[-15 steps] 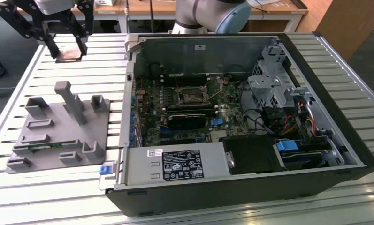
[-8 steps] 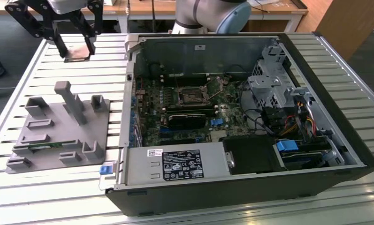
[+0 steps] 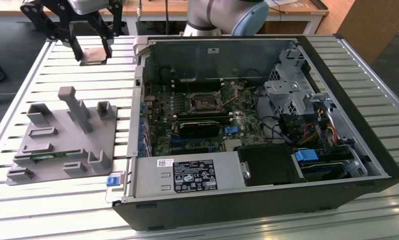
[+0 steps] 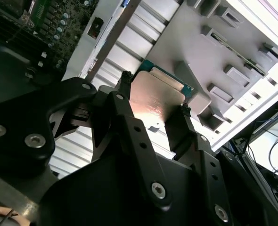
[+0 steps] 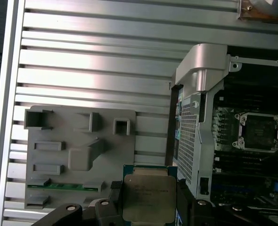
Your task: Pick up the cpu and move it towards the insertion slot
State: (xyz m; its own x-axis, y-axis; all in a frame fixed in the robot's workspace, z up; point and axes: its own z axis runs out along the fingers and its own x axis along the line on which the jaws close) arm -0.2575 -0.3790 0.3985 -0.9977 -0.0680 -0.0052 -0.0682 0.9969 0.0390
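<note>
Exterior view, its left to its right: a grey fixture plate [image 3: 55,145] with raised holders is set on the slatted aluminium table [image 3: 25,85], a green memory strip [image 3: 49,156] seated along its near edge. Bare slats are seen between the fixture plate and the open computer case [image 3: 266,125], and more behind the plate.

Above those far slats, well clear of plate and case wall, the gripper [image 3: 92,55] is held aloft. Its black fingers [image 4: 129,117] are clamped on two opposite edges of the cpu [image 5: 147,197]; the silvery lid and green rim are seen in both wrist views, the chip [image 4: 153,101] lifted off the table.

Further toward the exterior view's right, inside the case, the insertion slot [image 3: 203,101] is seen on the motherboard, its metal frame open around a dark square; it is also caught in the first wrist view [image 5: 259,133]. The cpu is well apart from it, with the case's side wall [image 5: 195,136] between them. Nearer the camera, the power supply [image 3: 185,177] is mounted.
</note>
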